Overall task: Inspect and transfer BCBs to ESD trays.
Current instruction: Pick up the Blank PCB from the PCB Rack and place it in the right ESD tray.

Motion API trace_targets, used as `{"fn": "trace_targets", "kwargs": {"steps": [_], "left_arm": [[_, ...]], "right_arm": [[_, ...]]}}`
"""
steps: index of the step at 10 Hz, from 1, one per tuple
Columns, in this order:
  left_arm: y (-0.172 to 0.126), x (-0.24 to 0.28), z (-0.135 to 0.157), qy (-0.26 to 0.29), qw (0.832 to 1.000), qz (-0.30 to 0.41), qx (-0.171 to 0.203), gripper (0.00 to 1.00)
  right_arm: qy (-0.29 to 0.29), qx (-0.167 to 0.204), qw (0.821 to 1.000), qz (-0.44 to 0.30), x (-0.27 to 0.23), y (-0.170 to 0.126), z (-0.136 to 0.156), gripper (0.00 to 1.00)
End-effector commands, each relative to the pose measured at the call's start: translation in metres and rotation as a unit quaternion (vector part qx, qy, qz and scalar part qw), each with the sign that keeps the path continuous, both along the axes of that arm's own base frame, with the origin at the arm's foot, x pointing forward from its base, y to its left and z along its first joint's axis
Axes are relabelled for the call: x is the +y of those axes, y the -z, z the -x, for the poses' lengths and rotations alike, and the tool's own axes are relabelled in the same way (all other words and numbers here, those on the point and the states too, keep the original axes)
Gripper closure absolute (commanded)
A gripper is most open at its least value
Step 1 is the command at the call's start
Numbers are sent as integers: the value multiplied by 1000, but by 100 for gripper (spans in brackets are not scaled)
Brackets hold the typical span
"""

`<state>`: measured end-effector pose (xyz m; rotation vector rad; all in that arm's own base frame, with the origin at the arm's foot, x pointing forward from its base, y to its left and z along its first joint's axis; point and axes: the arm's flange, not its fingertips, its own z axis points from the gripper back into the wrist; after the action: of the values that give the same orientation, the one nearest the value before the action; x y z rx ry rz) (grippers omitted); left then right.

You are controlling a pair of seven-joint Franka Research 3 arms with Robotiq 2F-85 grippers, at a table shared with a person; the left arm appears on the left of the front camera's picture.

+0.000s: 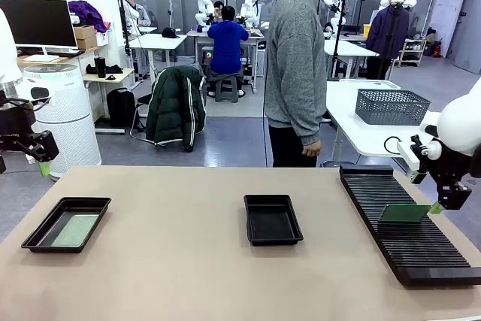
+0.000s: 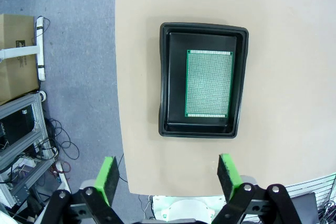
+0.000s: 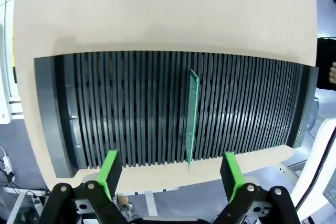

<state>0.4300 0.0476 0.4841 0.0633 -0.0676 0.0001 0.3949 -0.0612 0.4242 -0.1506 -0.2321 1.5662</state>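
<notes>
One BCB (image 2: 209,83), a green speckled board, lies flat in the left ESD tray (image 2: 173,77), which sits near the table's left front (image 1: 90,202) with the board (image 1: 74,229) inside. My left gripper (image 2: 168,177) hangs open high above that tray, off the table's left edge (image 1: 41,162). The second ESD tray (image 1: 272,222) stands empty at mid-table. Another BCB (image 3: 192,114) stands on edge in the black slotted rack (image 3: 131,108); in the front view this board (image 1: 404,213) leans in the rack (image 1: 398,246). My right gripper (image 3: 170,174) is open above it, at the rack's right side (image 1: 443,199).
A person in a grey sweater (image 1: 297,65) stands at the table's far edge, one hand (image 1: 311,148) hanging down. The tan tabletop (image 1: 173,261) is bare between the trays. White tables and a grey basket (image 1: 392,106) stand behind.
</notes>
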Motion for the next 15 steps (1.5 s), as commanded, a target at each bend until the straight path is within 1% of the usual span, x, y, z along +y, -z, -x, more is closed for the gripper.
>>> {"fn": "trace_targets", "kwargs": {"steps": [1, 3, 5, 8, 11, 15], "left_arm": [[1, 0, 0, -2, 1000, 7, 0, 0], [1, 0, 0, -2, 1000, 7, 0, 0], [1, 0, 0, -2, 1000, 7, 0, 0], [1, 0, 0, -2, 1000, 7, 0, 0], [1, 0, 0, -2, 1000, 7, 0, 0], [1, 0, 0, -2, 1000, 7, 0, 0]], "right_arm": [[-14, -8, 1000, -3, -11, 20, -8, 0], [-14, -2, 1000, -12, -18, 36, -21, 0], [-22, 0, 999, -26, -20, 48, -27, 0], [-17, -2, 999, -29, -17, 55, -29, 0], [2, 1, 1000, -29, -8, 61, -31, 0], [26, 4, 1000, -12, 1, 69, -32, 0]]}}
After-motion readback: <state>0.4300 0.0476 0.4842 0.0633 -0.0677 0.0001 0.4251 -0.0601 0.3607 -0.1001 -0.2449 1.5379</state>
